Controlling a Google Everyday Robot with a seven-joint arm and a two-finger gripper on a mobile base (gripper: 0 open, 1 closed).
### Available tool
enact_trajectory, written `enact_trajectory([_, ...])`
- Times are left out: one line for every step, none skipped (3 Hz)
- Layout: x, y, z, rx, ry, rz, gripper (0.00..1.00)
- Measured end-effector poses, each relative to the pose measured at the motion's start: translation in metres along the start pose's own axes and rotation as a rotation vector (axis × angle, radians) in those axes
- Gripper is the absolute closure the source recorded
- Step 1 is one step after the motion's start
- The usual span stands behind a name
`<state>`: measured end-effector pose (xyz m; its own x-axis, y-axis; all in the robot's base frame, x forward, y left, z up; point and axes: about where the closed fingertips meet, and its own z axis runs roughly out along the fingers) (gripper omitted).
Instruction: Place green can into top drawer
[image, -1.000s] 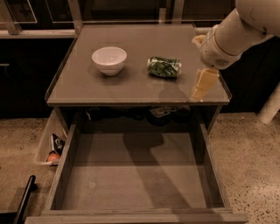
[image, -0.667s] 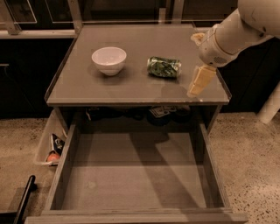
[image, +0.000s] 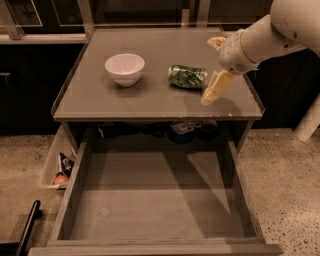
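Camera view: nothing is grasped yet; the pincer (image: 209, 70) is spread apart beside the green can (image: 187, 77), upper right; the top drawer (image: 160, 212) is opened.

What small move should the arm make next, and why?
Probably ease the gripper toward the green can so its open fingers straddle it, then close. The can lies on its side on the cabinet top, just beside the gripper and not yet held. The top drawer stands open below.

Rounded white arm (image: 265, 36), tan jaws over cabinet top (image: 150, 102)
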<state>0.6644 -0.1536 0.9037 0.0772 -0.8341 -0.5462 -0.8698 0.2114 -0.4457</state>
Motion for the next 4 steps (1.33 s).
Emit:
enact_trajectory([-0.001,-0.007,0.018,-0.019,-0.066,0.052,0.0])
enact_trajectory([0.001,-0.014,0.031,-0.029,-0.09,0.096,0.0])
enact_trajectory([0.0,-0.021,0.044,-0.041,-0.092,0.123,0.0])
enact_trajectory([-0.003,-0.027,0.059,-0.071,-0.099,0.149,0.0])
